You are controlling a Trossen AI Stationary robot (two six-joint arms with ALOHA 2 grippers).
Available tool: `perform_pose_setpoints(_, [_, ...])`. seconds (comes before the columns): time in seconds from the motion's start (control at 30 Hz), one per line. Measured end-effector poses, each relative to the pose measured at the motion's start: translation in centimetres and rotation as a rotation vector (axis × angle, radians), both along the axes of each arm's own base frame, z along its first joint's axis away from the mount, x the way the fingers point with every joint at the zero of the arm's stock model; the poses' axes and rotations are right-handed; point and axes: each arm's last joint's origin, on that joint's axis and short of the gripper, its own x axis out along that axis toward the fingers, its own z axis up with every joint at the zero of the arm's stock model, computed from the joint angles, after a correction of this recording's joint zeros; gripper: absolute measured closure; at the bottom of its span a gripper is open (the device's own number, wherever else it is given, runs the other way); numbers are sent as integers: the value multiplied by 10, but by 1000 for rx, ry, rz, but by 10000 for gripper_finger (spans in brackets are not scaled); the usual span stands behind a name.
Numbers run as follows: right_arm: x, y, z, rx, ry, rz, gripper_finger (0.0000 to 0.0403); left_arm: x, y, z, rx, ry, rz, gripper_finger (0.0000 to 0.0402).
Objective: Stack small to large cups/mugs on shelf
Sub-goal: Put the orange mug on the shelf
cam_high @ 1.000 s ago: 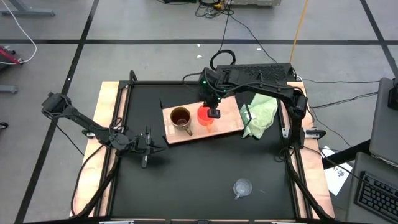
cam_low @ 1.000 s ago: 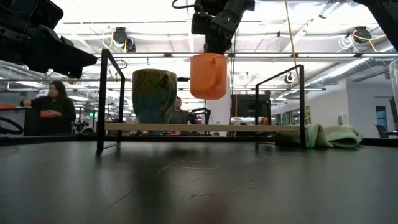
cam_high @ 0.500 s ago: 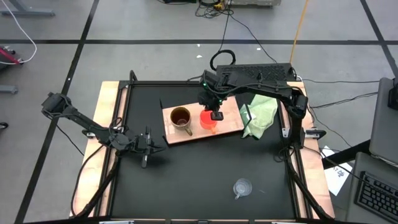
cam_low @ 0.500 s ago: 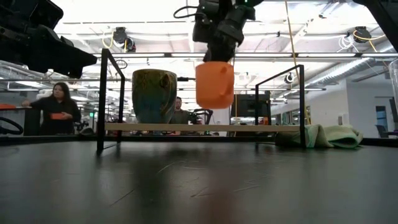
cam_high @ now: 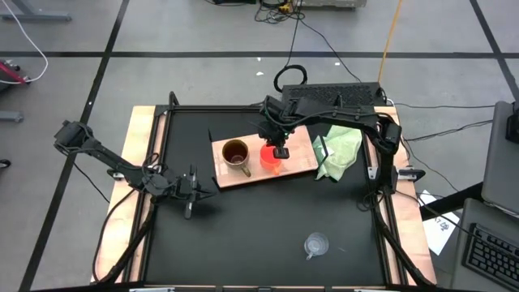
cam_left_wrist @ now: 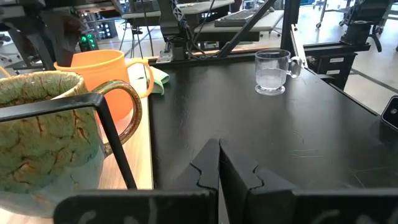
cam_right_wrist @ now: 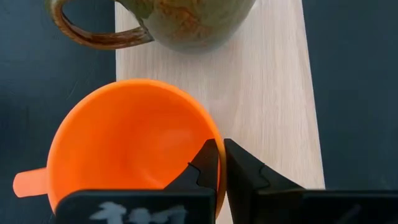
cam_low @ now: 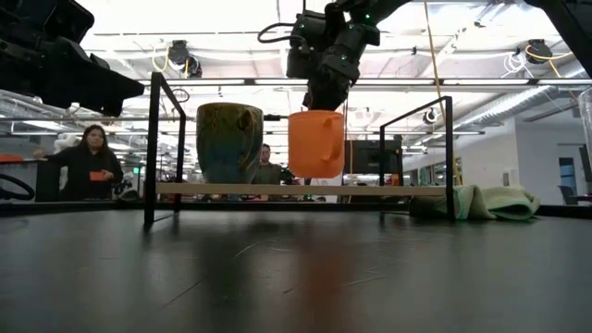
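Observation:
The orange cup (cam_low: 315, 143) hangs from my right gripper (cam_right_wrist: 219, 163) over the light-wood shelf (cam_high: 302, 159), just right of the large brown-gold mug (cam_high: 235, 152). The mug stands upright on its base on the shelf. The small clear cup (cam_high: 315, 243) stands on the black table near the front edge; it also shows in the left wrist view (cam_left_wrist: 272, 71). My left gripper (cam_left_wrist: 219, 163) is shut and empty, low over the table's left side (cam_high: 190, 195), left of the shelf. My right gripper holds the orange cup's rim (cam_right_wrist: 215, 134) on the side away from its handle (cam_right_wrist: 28, 180). One finger (cam_right_wrist: 204, 167) is inside the cup and one outside. The fingers come from above, pointing down. The cup hangs upright, its base a little above the shelf board (cam_low: 277, 190).
A light green cloth (cam_high: 340, 150) lies crumpled at the shelf's right end. Black bracket frames (cam_low: 153, 148) rise at the shelf's ends. People show in the room behind (cam_low: 88, 162). Bare black table lies between the shelf and the clear cup.
My right gripper has come down toward the shelf with the orange cup, shifting slightly toward the near edge. The cup tipped a little on the way and now hangs upright, lower and close to the board, beside the brown-gold mug.

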Motion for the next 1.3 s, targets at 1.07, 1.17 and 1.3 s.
perform_pose_setpoints(1.07, [2, 2, -3, 15, -11, -24, 399, 0, 0, -1, -4, 8, 2, 392])
perform_pose_setpoints(1.17, [2, 2, -3, 22, -10, -38, 399, 0, 0, -1, -5, 8, 2, 392])
perform_pose_setpoints(1.3, [3, 3, -3, -1, -16, 7, 399, 0, 0, -1, -4, 8, 2, 392])
